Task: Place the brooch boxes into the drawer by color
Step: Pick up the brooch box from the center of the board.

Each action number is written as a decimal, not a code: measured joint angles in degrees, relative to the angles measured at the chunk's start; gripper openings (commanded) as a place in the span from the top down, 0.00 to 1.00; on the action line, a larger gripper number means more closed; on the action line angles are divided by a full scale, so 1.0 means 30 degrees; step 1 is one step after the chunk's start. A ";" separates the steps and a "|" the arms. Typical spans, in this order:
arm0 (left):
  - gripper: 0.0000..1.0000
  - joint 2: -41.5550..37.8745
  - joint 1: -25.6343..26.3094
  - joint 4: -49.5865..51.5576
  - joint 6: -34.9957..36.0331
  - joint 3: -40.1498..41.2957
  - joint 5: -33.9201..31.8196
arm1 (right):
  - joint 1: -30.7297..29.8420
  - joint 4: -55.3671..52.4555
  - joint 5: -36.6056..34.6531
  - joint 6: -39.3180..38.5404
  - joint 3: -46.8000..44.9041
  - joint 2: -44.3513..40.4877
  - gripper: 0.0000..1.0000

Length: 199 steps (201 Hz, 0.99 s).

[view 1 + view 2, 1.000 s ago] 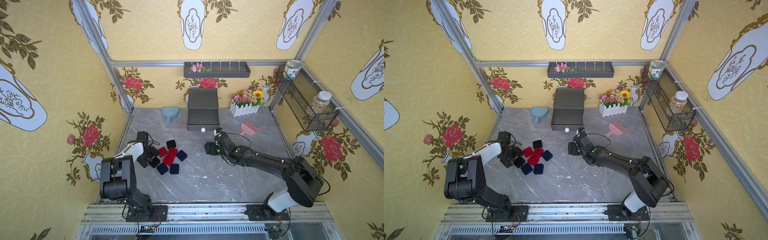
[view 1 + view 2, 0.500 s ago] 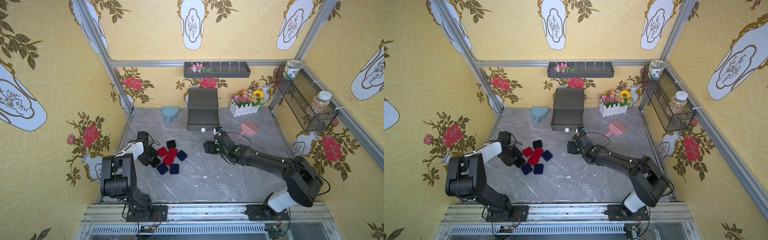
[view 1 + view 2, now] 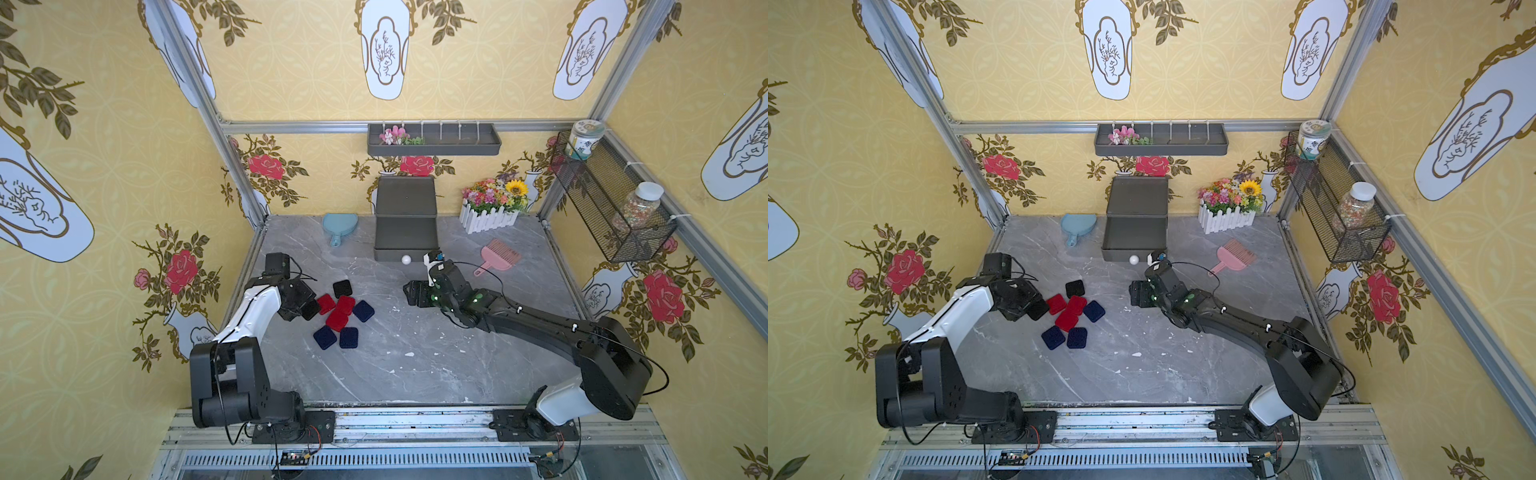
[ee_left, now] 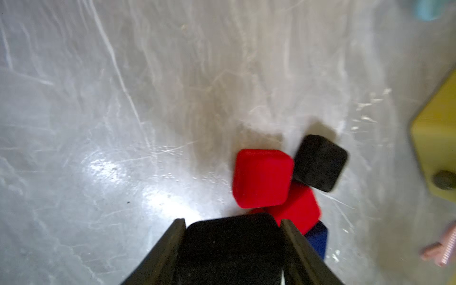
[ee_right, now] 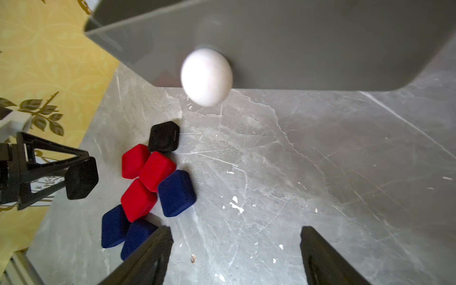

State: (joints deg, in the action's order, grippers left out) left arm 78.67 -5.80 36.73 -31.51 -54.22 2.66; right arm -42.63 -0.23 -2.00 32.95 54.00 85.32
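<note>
Left wrist view first. Shows the left gripper (image 4: 232, 222) closed on a black brooch box (image 4: 229, 249), one finger against each of two opposite sides, with nothing else held. Is lifted clear of the marble table (image 4: 98, 123). Leaves the remaining boxes just ahead of the fingertips: a red box (image 4: 261, 179) nearest, a second black box (image 4: 319, 162) touching it beyond, more red and navy tucked beside and beneath.

Turns, for the coming carry, on one relation. Places the open dark grey drawer (image 3: 405, 237) of the chest (image 3: 406, 195) away from the pile, toward the back wall and toward the right arm's side, well apart from the left gripper in both top views. Needs no care over a long axis with a rounded-square box. Looks, as a judgement, like the matching place for black, though an olive-yellow drawer (image 4: 439, 148) also shows at the edge of the left wrist view.

Puts the right gripper (image 5: 235, 229) far nearer to the grey drawer than the left: near its white knob (image 5: 206, 76) yet apart from it, jaws spread wide, holding and touching nothing. Calls, probably, for a handover of the box to the right gripper, which then takes it to the drawer.
</note>
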 measured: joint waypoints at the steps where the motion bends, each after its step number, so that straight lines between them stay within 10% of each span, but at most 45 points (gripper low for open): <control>1: 0.50 -0.0066 0.0015 0.0007 0.0000 -0.0029 0.0036 | 0.0000 0.0051 0.0087 0.0000 -0.0022 -0.0022 0.15; 76: 0.50 -0.2171 0.4925 0.0787 -0.1151 -0.3002 0.1107 | -0.1843 0.3934 0.5646 0.0583 0.0750 0.0823 0.24; 199: 0.51 -0.2616 0.7053 0.0750 -0.2157 -0.3723 0.0976 | -0.3446 0.6732 0.5523 0.2018 0.3643 0.4138 0.39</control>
State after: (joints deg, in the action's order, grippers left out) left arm 70.83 15.35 38.98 -37.98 -65.39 5.58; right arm -52.97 19.97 14.57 39.00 64.93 97.73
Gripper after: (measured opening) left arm 0.606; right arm 0.612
